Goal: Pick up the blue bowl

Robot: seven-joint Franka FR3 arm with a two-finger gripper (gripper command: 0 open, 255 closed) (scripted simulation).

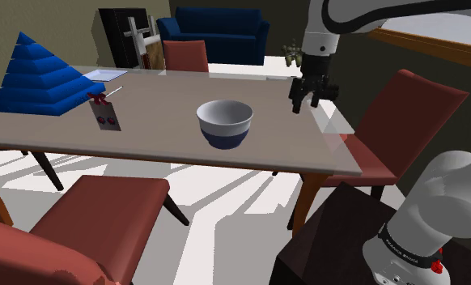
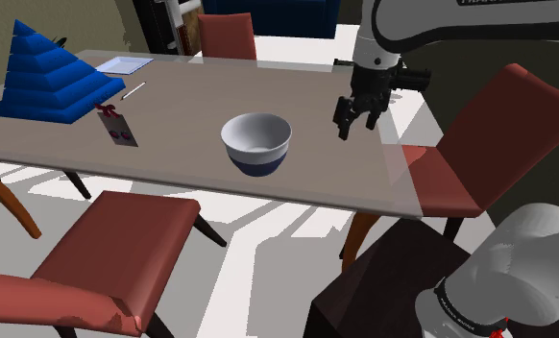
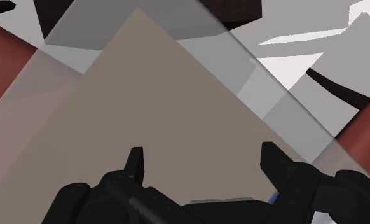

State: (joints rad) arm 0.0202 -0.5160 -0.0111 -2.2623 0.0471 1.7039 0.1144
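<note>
The bowl (image 1: 224, 123) stands upright near the middle of the table (image 1: 161, 142), white inside and round the rim, blue on its lower half. The gripper (image 1: 306, 103) hangs over the table's right end, well apart from the bowl. Its fingers (image 3: 136, 164) are spread with nothing between them, only bare tabletop below. How high it rides is hard to judge, though it looks above rim level. This seems to be the approach step, with no contact yet. The next move calls for travelling left over the bowl, then lowering so one finger goes inside the rim and the other outside before closing. The blue pyramid (image 1: 36, 77) and a small tag (image 1: 106, 113) sit further left, out of the path.
</note>
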